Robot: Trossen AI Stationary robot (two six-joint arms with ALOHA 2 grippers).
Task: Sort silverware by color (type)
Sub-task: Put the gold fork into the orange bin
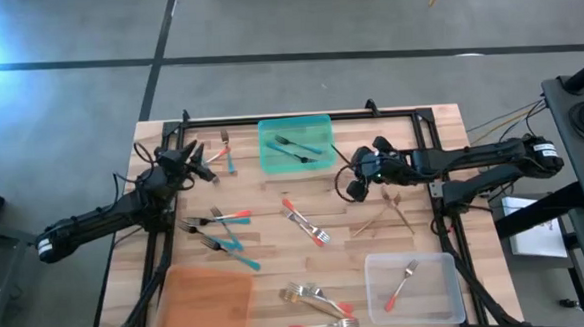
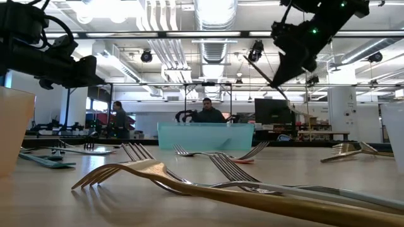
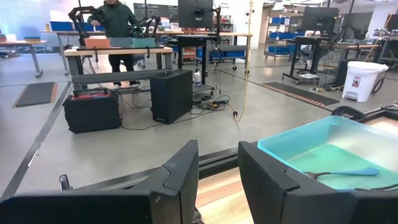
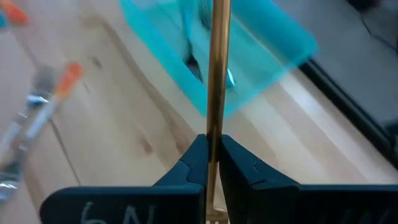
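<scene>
My right gripper (image 1: 355, 176) hangs above the table's middle, just right of the teal tray (image 1: 296, 144), shut on a slim gold utensil (image 4: 219, 62). The low view shows that utensil (image 2: 259, 70) lifted high and slanting down. The teal tray holds blue-handled forks (image 1: 293, 147). My left gripper (image 1: 193, 155) is open and holds nothing, near the far left corner beside a blue-handled fork (image 1: 227, 153). More forks lie flat on the wood: red-handled (image 1: 302, 219), blue-handled (image 1: 228, 249) and gold (image 1: 383, 215). The clear tray (image 1: 415, 288) holds a red-handled fork. My right gripper pinches the gold utensil's thin shaft (image 4: 214, 146) between its two fingers. The utensil runs across the fingers and sticks out ahead of them toward the teal tray. It is lifted clear of the table.
An orange tray (image 1: 209, 303) sits at the near left. Several forks (image 1: 317, 300) lie between it and the clear tray. A dark metal frame (image 1: 431, 146) borders the table. People stand in the room beyond the far edge.
</scene>
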